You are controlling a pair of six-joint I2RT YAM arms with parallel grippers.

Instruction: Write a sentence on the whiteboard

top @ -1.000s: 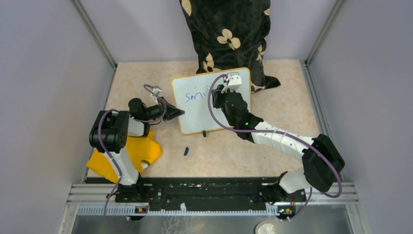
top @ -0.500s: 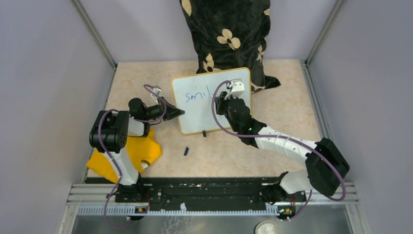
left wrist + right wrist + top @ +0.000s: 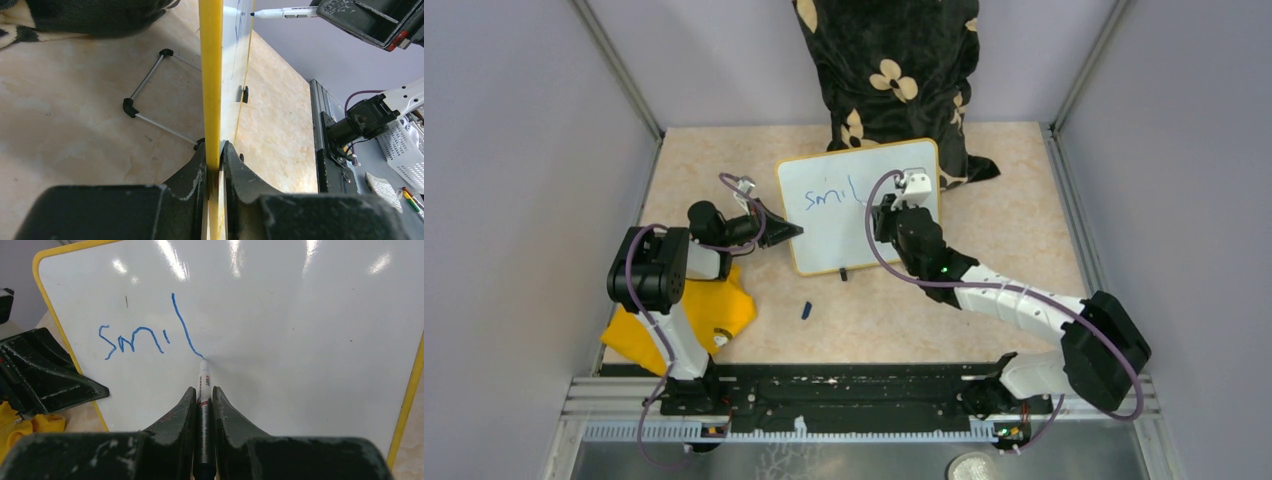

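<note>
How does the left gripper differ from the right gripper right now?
The left gripper pinches the whiteboard by its yellow rim; the right gripper pinches a marker. Left sits at the board's edge; right faces its surface, marker tip at the blue writing. Both are shut.

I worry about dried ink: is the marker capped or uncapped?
Uncapped: the marker shows a bare tip resting on the whiteboard at the foot of the blue l.

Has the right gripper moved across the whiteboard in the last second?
Yes. In the top view the right gripper has slid mainly downward, toward the lower rim of the whiteboard, leaving more of the sentence uncovered.
</note>
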